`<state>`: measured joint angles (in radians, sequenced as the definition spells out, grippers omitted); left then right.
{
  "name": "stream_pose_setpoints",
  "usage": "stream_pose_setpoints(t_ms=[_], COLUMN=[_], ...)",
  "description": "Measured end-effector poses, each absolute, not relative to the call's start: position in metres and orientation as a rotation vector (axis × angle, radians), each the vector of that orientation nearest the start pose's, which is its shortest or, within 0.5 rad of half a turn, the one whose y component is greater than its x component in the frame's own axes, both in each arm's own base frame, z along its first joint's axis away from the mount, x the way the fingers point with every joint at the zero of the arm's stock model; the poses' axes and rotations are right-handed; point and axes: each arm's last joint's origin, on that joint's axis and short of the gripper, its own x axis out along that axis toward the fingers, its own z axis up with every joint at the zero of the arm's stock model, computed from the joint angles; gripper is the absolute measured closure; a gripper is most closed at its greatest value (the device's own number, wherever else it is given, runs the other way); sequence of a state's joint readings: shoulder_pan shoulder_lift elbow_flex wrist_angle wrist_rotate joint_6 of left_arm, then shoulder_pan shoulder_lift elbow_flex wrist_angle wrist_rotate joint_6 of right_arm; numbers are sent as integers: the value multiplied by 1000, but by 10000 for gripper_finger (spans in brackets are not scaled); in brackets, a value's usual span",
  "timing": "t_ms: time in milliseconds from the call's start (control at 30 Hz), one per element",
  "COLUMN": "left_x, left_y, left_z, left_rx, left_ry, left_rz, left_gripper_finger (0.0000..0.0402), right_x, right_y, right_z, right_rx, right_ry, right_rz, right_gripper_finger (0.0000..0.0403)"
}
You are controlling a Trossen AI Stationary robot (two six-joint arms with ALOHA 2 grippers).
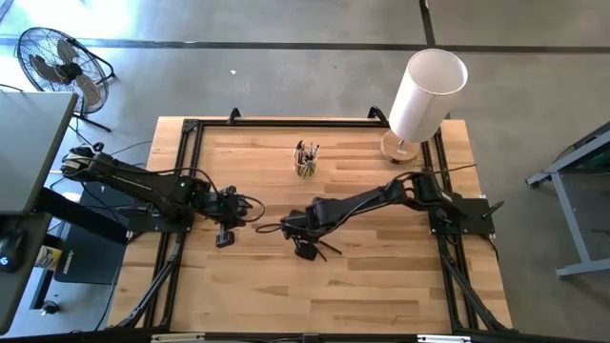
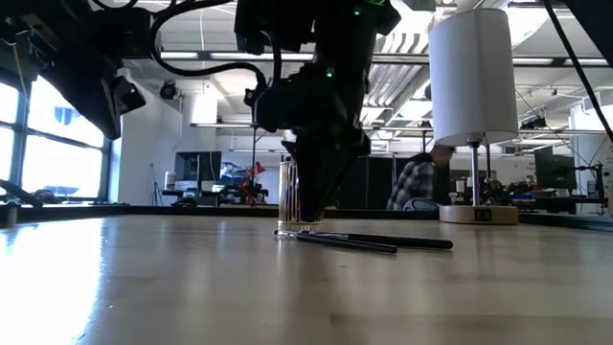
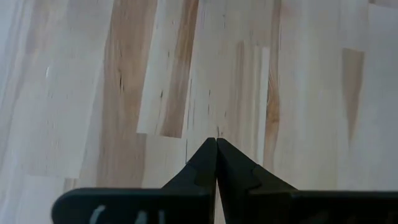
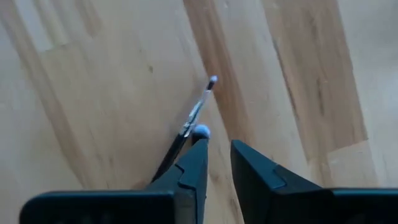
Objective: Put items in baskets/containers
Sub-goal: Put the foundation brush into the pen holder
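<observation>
**A:** Which arm is at work here?

**B:** The right gripper (image 4: 214, 152). It hangs low over the middle of the wooden table (image 1: 381, 286), fingers a little apart and holding nothing. Two brushes (image 2: 369, 241) lie on the boards just beside it; from the wrist, one brush (image 4: 193, 121) runs alongside the nearer finger rather than between the two.

**A:** And the other arm?

**B:** The left gripper (image 3: 216, 163) waits over bare wood on its own side, fingers pressed together, empty.

**A:** Where do the brushes belong?

**B:** In the cup (image 1: 306, 164) toward the far edge of the table, well apart from the loose pair. It already stands full of bristle tips. The big white cylinder (image 1: 426, 93) at the far right corner is not the target.

**A:** What would make this pick go well?

**B:** As I judge it, the gripper needs to shift sideways so the handle sits squarely in the gap, then close near the handle's middle. The two brushes lie close together, so it should take one only. A thin round handle flat on wood may roll away if a fingertip nudges it first.
</observation>
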<state>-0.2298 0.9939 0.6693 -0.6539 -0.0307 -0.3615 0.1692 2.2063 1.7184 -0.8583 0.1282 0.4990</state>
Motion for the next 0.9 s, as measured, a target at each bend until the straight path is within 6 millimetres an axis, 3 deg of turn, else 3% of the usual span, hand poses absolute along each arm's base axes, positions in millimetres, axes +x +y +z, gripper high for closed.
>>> stream_pose_setpoints(t_ms=[200, 500, 900], left_x=[177, 177, 176], left_y=[-40, -40, -40], left_z=[223, 223, 223], left_rx=[-185, -158, -154], left_ry=[992, 992, 1001], left_rz=[-15, -30, -31], left_gripper_finger=[401, 401, 401], right_x=[439, 440, 444], right_y=[61, 62, 63], right_z=[160, 160, 142], right_rx=[290, 321, 340], right_ry=[1301, 1309, 1335], right_rz=[-297, -263, -262], right_gripper_finger=[348, 339, 344])
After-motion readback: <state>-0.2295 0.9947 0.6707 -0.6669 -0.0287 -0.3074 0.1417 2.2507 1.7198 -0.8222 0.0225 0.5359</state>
